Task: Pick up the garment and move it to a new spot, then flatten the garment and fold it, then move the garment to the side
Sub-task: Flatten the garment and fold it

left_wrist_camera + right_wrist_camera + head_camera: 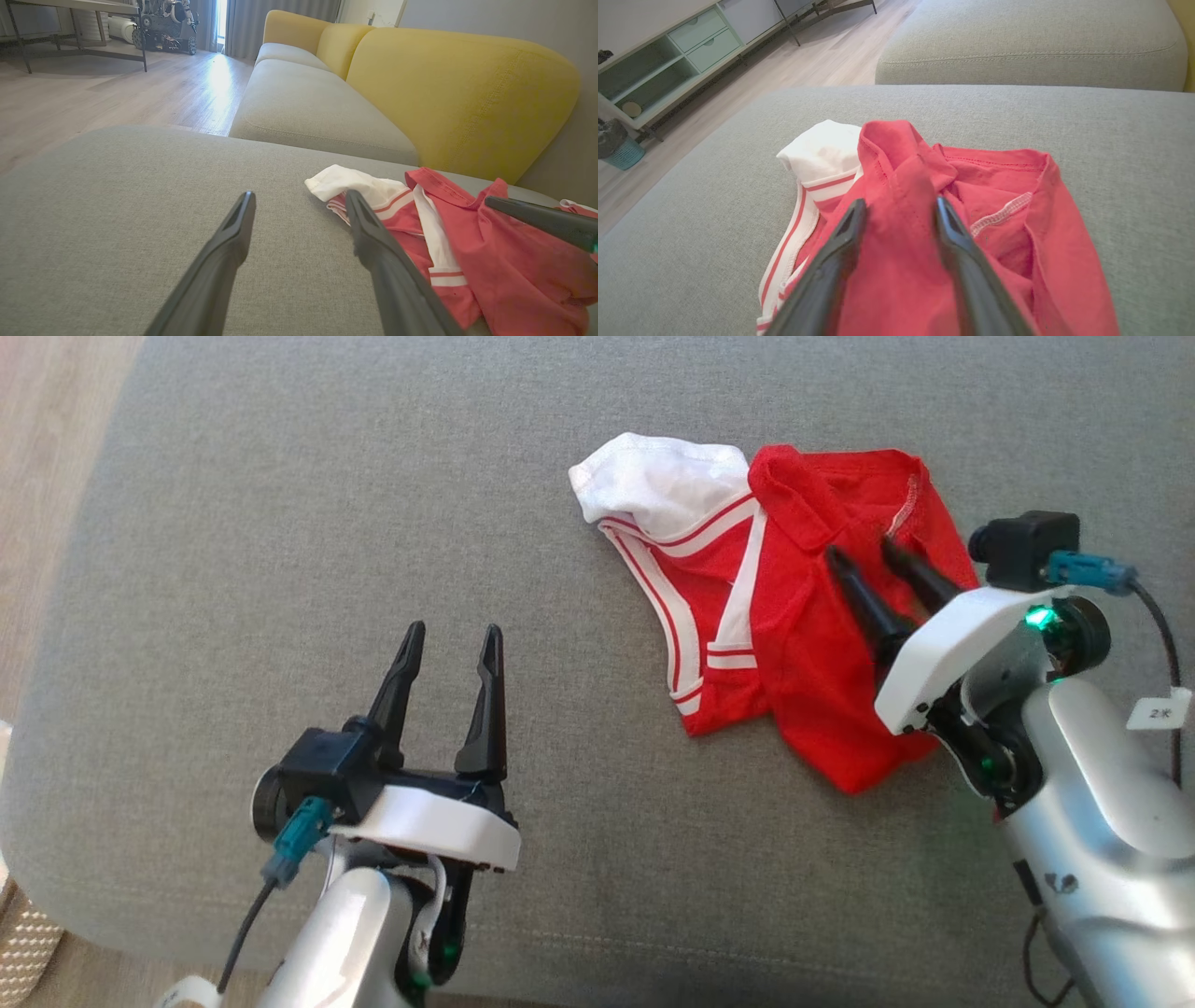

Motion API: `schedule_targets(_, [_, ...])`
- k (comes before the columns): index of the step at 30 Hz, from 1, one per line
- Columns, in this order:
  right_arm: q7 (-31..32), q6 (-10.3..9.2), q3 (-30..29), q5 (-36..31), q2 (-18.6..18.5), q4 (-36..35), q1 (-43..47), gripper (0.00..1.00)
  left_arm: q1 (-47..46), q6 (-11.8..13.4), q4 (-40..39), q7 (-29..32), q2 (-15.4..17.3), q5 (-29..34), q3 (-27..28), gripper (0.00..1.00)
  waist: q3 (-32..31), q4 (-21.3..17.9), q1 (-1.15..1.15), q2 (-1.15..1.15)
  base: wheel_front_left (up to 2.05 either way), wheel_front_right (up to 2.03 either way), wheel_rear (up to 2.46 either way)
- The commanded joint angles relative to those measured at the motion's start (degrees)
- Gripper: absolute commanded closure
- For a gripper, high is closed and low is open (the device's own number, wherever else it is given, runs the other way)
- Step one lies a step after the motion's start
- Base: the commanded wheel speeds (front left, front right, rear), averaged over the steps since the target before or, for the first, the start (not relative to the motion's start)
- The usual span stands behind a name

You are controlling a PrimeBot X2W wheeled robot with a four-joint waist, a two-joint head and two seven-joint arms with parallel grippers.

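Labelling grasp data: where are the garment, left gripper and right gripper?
garment (794, 691), head view, red body fabric
left gripper (455, 629), head view, midway between its fingertips
right gripper (860, 547), head view, midway between its fingertips

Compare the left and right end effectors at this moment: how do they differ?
The left end effector is over bare grey cushion, beside the garment; the right end effector is down on the garment. The left's jaws stand wide with nothing between; the right's are narrower, straddling a raised ridge of red fabric, grip uncertain. Both reach over the same cushion, pointing away from the robot.
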Motion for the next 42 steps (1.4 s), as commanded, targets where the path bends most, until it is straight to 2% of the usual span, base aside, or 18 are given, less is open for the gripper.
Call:
schedule_targets(1, [-0.4, -0.03, 1.3, 0.7, -1.1, -1.7, -2.0, 1.00, -2.4, 0.3, -1.6, -0.3, 0.1, -0.3, 1.8, 0.00, -0.1, 0.0, 0.00, 0.00, 0.00, 0.00, 0.00])
schedule_targets(10, [-4.7, -0.03, 4.0, 1.0, -1.7, -2.0, -5.9, 1.00, -2.0, 0.3, -0.9, -0.3, 0.1, -0.6, 1.1, 0.00, -1.8, 0.1, 0.00, 0.00, 0.00, 0.00, 0.00])
schedule_targets(13, [-6.4, -0.03, 5.7, 0.4, -0.1, -2.6, -10.0, 1.00, -1.7, 0.4, -1.0, -0.3, 0.1, -1.0, 0.7, 0.00, -2.5, 0.3, 0.00, 0.00, 0.00, 0.00, 0.00])
schedule_targets(19, [-13.2, -0.03, 9.1, -0.2, 5.6, -2.7, -20.1, 1.00, -0.6, 0.9, -0.7, -0.3, 0.1, -2.0, -0.4, 0.00, -4.5, 0.8, 0.00, 0.00, 0.00, 0.00, 0.00])
schedule_targets(22, [-17.8, -0.03, 5.9, 0.4, 7.2, -0.9, -24.8, 1.00, -0.1, 1.1, -0.6, -0.3, 0.1, -2.2, -0.7, 0.00, -5.3, 0.9, 0.00, 0.00, 0.00, 0.00, 0.00])
schedule_targets(25, [-19.4, -0.03, 3.6, -0.2, 6.6, 0.8, -26.9, 1.00, 0.2, 1.2, -0.7, -0.3, 0.1, -2.2, -0.5, 0.00, -5.7, 0.7, 0.00, 0.00, 0.00, 0.00, 0.00])
schedule_targets(29, [-20.7, -0.03, -3.6, -1.3, 3.5, 4.0, -26.5, 1.00, 0.8, 1.4, -1.0, -0.3, 0.1, -1.9, 0.6, 0.00, -5.7, -0.2, 0.00, 0.00, 0.00, 0.00, 0.00])
schedule_targets(34, [-18.8, -0.03, -13.1, -3.4, -2.0, 7.1, -18.1, 1.00, 0.8, 1.3, -1.6, -0.3, 0.1, -1.5, 1.5, 0.00, -4.9, -2.4, 0.00, 0.00, 0.00, 0.00, 0.00])
schedule_targets(37, [-18.0, -0.03, -19.2, -5.9, -4.2, 9.5, -11.5, 1.00, 0.3, 0.9, -1.5, -0.3, 0.1, -1.2, 1.3, 0.00, -4.2, -3.5, 0.00, 0.00, 0.00, 0.00, 0.00])
schedule_targets(42, [-16.3, -0.03, -26.7, -9.6, -2.4, 12.6, -3.1, 1.00, -0.6, 0.8, -1.4, -0.3, 0.1, -0.9, 1.1, 0.00, -3.5, -5.2, 0.00, 0.00, 0.00, 0.00, 0.00])
